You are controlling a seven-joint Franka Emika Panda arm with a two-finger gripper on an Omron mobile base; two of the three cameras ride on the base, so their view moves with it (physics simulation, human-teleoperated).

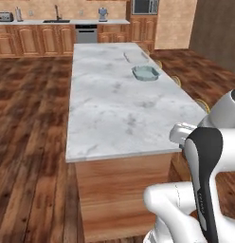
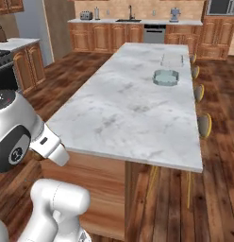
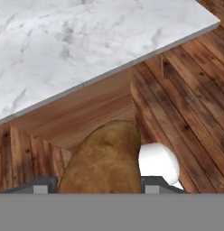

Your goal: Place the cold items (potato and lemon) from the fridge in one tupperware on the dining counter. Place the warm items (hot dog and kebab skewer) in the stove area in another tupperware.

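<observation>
Even, soft rendered light is brightening the marble counter (image 1: 114, 104) without glare; shadows are showing faint, and edges are looking slightly coarse.

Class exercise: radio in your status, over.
Hand shut on potato. Two tubs wait far down the counter: nearer tub, far tub. Nothing in the way.

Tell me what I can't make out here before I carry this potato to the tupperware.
- Potato, hand view: its lower end is cut off at the bottom edge, so the jaws' contact on it is unseen.
- Near tupperware, left base view: too small to tell whether anything lies inside.
- Far tupperware, right base view: faint and small; contents unclear.
- Dining counter, left base view: its near right corner is hidden by the arm.
</observation>
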